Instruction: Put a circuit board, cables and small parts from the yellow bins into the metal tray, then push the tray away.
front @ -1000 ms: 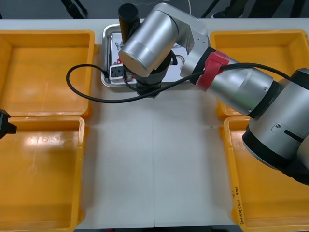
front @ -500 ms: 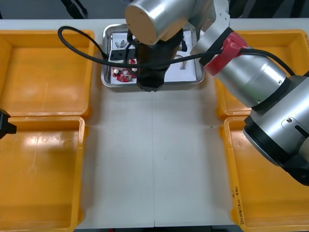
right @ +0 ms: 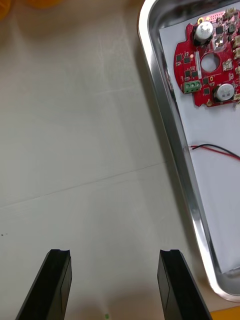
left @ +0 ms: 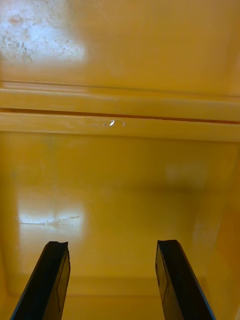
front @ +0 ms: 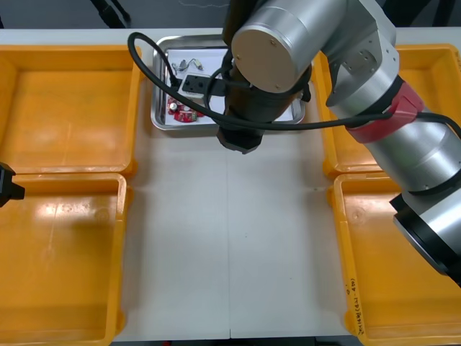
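The metal tray [front: 159,115], white inside, stands at the table's far middle. A round red circuit board [front: 180,111] lies in its near left corner, and small metal parts [front: 186,65] lie farther back. My right arm's wrist [front: 241,133] hangs over the tray's near edge. In the right wrist view, my right gripper [right: 115,285] is open above bare table, beside the tray's rim [right: 167,130]. The circuit board [right: 210,65] and a thin red and dark cable [right: 215,148] lie inside. My left gripper [left: 112,280] is open over a yellow bin [left: 120,200].
Two yellow bins [front: 72,108] [front: 57,259] line the left side and two more [front: 382,72] [front: 403,288] the right; their visible floors look bare. My left gripper [front: 7,184] is parked at the left edge. A black hose [front: 148,68] loops off my right arm across the tray.
My right arm has swung and drawn back, so its wrist has gone from above the tray to the tray's near edge. The tray and the left arm have stayed put.
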Robot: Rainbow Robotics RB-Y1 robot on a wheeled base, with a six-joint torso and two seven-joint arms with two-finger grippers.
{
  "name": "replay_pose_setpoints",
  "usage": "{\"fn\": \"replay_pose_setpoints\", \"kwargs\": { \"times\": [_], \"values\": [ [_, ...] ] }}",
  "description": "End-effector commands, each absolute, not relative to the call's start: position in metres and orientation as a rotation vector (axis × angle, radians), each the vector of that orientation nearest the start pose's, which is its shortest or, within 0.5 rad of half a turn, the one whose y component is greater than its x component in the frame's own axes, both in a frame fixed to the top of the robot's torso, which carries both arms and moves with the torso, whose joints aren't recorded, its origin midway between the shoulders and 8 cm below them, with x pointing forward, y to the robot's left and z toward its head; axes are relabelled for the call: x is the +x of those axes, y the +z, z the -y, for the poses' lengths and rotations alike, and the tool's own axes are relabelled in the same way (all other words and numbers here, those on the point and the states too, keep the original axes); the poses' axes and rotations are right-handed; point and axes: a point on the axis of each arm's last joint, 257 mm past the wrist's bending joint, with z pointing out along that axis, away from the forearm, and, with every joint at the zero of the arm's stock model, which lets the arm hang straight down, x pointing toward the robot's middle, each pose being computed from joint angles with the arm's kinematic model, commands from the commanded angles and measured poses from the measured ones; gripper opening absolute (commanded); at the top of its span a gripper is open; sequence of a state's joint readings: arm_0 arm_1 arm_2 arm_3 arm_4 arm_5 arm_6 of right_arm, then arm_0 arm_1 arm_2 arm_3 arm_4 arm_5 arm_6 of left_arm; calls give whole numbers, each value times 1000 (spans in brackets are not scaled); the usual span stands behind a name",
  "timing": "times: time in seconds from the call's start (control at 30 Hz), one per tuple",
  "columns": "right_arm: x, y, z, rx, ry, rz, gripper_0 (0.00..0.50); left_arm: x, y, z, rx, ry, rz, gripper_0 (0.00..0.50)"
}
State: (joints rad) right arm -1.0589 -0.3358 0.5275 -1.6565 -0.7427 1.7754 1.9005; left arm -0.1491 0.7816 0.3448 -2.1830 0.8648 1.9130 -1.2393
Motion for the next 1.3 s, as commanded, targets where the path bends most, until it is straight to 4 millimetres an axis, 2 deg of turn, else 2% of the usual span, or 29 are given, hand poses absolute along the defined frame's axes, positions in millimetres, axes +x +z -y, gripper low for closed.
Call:
{"fn": "replay_pose_setpoints", "kwargs": {
  "times": [0.03,0.17,0.53,0.73,1.1,1.3],
  "values": [
    [469,-124,20,-1588,-101,-2094,500,364,-152,-400,-78,79,-2663,500],
    [462,-131,34,-1549,-79,-2117,500,364,-152,-400,-78,79,-2663,500],
    [426,-150,76,-1328,-12,-2287,500,364,-152,-400,-78,79,-2663,500],
    [410,-158,104,-1196,11,-2380,500,364,-152,-400,-78,79,-2663,500],
    [399,-181,159,-1015,7,-2521,500,364,-152,-400,-78,79,-2663,500],
    [393,-187,181,-822,5,-2616,500,364,-152,-400,-78,79,-2663,500]
  ]
}}
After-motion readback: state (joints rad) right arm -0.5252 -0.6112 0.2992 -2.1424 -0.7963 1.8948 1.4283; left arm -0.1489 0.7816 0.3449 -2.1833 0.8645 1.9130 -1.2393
